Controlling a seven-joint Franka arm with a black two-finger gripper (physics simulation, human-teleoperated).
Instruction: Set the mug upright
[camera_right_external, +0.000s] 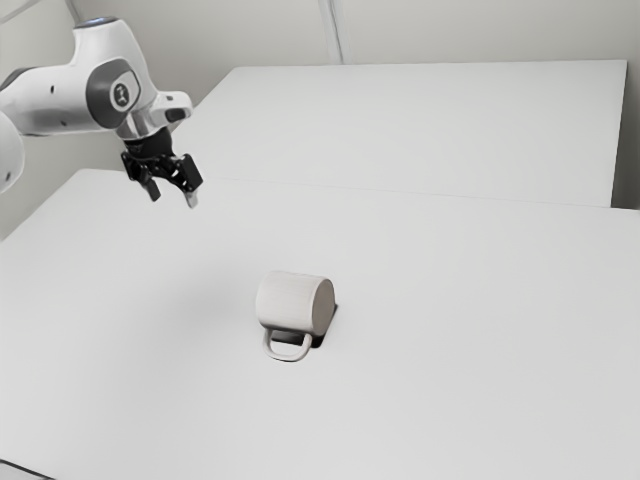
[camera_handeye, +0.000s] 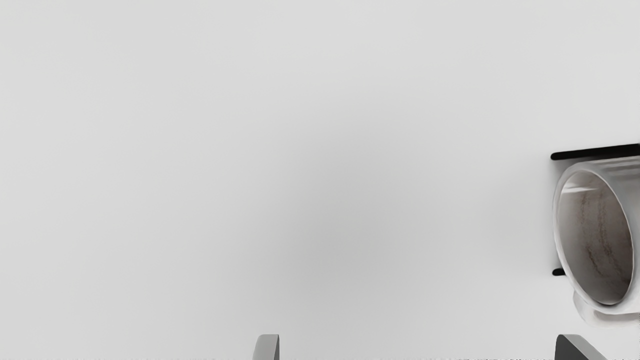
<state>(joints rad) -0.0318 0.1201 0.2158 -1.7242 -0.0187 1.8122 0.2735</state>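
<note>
The gripper (camera_right_external: 173, 198) hangs above the table, toward the exterior view's upper left, well away from the mug. A light beige mug (camera_right_external: 288, 301) lies on its side near the middle of that view, its handle toward the view's bottom and its base facing the exterior view's right. In the wrist view the open mouth of the mug (camera_handeye: 595, 235) faces the camera, with part of the body cut off by the picture's edge. Wide apart, the two fingertips of the gripper (camera_handeye: 416, 347) stand open with nothing between them.
The mug lies over a dark, flat shape (camera_right_external: 318, 341) on the white table (camera_right_external: 450, 330). Behind is another white surface (camera_right_external: 420, 130). A thin dark cable (camera_right_external: 25, 470) runs at the exterior view's lower left corner.
</note>
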